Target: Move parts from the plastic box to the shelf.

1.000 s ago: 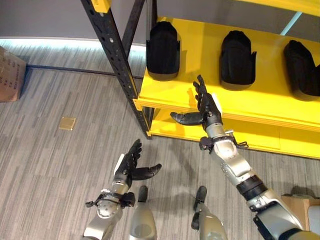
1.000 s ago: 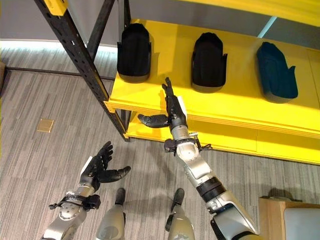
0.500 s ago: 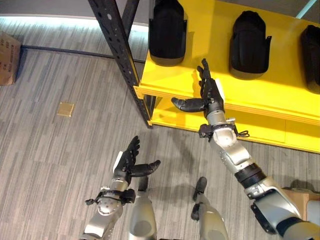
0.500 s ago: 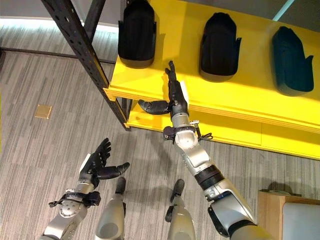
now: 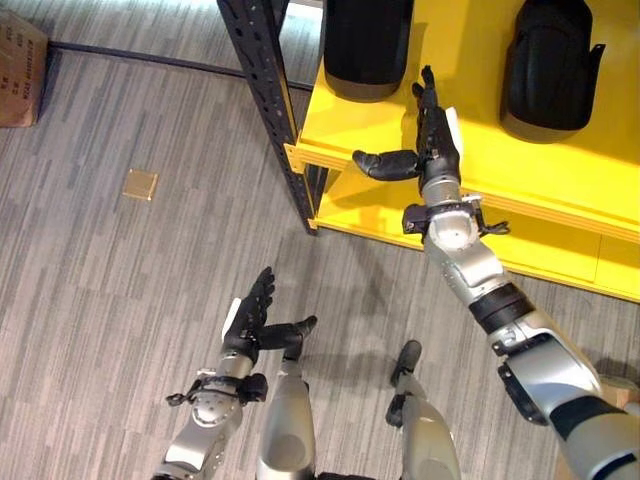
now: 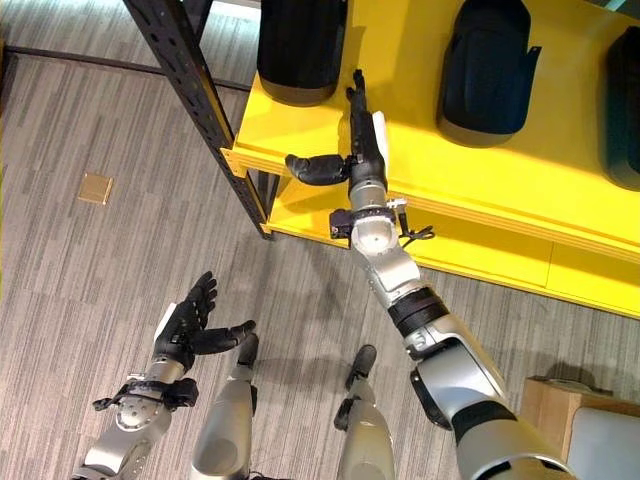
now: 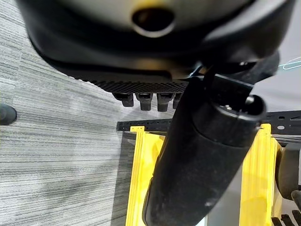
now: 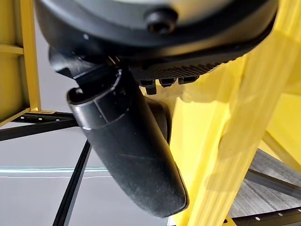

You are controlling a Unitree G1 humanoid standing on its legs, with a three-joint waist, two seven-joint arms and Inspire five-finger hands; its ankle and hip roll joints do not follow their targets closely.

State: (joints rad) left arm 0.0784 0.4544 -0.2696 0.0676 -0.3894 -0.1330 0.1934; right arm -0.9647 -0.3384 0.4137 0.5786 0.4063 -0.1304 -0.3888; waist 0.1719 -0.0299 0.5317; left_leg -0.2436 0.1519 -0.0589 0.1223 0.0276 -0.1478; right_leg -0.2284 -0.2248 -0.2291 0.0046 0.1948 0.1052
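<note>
The robot's right hand (image 5: 432, 150) reaches to the front edge of the yellow shelf (image 5: 540, 180) in the upper right of the frame, fingers straight and thumb spread wide, holding nothing. Black parts (image 5: 367, 45) already sit on the shelf just beyond it, another (image 5: 552, 65) to its right. The left hand (image 5: 252, 325) hangs low over the grey floor (image 5: 110, 280) at lower left, fingers relaxed and empty. With both hands bare, the robot is still coming up to the shelf; the next move likely calls for grasping a black part on the shelf.
</note>
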